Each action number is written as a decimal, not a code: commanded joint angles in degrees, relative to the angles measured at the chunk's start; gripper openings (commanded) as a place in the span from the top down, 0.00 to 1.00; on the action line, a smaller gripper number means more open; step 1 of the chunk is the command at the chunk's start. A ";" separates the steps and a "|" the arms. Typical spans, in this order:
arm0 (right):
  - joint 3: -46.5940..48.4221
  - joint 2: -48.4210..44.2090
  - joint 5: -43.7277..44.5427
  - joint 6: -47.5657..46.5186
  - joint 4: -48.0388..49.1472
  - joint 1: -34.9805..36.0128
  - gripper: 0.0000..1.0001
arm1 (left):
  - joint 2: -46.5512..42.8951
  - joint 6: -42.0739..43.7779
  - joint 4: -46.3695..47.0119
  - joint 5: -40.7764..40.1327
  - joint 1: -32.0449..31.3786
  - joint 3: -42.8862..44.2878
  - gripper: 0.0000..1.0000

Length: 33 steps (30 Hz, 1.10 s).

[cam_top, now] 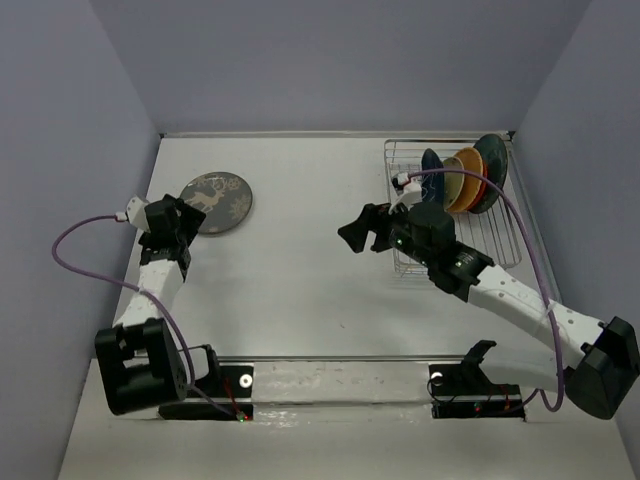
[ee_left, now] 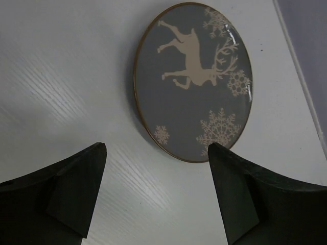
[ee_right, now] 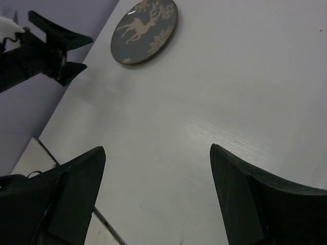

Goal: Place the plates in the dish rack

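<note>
Only the top view shows the dish rack [cam_top: 500, 240] in the far right corner, holding the teal plate [cam_top: 494, 158], orange plate [cam_top: 468, 172] and dark blue plate [cam_top: 431, 165] on edge. The deer plate [ee_left: 193, 81] lies flat near the left wall, just ahead of the left gripper [ee_left: 158, 189], which is wide apart and empty. The right gripper [ee_right: 158, 194], also apart and empty, hangs over the bare table [cam_top: 300, 290] in the middle.

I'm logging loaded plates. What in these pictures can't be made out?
1. Racked plates: top view only, overlapping and small; count unclear.
2. Dish rack near side: top view, partly hidden behind right arm.
3. Deer plate left rim: top view, covered by left pincer.
</note>
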 commanded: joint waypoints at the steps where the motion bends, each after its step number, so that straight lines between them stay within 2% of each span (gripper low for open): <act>1: -3.80 -2.75 -5.73 3.32 9.06 2.82 0.12 | 7.88 -4.78 10.69 5.10 4.18 0.08 0.09; 7: -7.76 -3.89 -7.40 5.08 10.90 4.23 0.13 | 22.28 -6.28 18.26 11.61 7.79 1.22 0.09; 11: -7.77 -3.54 -7.41 5.08 11.00 4.76 0.14 | 26.43 -7.86 22.22 12.84 7.97 2.19 0.10; 15: -7.24 -2.75 -7.05 4.82 11.00 4.76 0.15 | 31.18 -10.14 25.91 14.33 8.06 2.63 0.15; 16: -7.15 -2.49 -7.05 4.81 11.08 4.76 0.15 | 31.80 -10.58 27.75 14.86 8.06 2.63 0.20; 18: -6.80 -1.52 -6.97 4.99 11.43 4.76 0.15 | 33.91 -11.73 31.34 17.05 8.15 2.19 0.37; 22: -5.92 0.76 -7.49 4.81 11.44 4.76 0.15 | 36.81 -15.77 37.42 18.82 8.15 0.17 0.49; 23: -5.75 1.64 -7.84 4.81 11.26 4.76 0.15 | 37.42 -16.82 39.09 19.08 8.23 -0.62 0.59; 26: -5.48 2.35 -7.84 5.34 11.26 4.76 0.15 | 36.99 -18.58 46.39 18.47 8.23 -4.31 0.82; 27: -5.39 2.52 -8.02 5.43 11.26 4.76 0.15 | 36.82 -18.76 47.01 18.64 8.41 -4.66 0.94; 33: -0.93 8.84 -12.32 4.11 10.73 4.76 0.14 | 30.41 -24.03 56.93 19.87 7.53 -11.95 0.94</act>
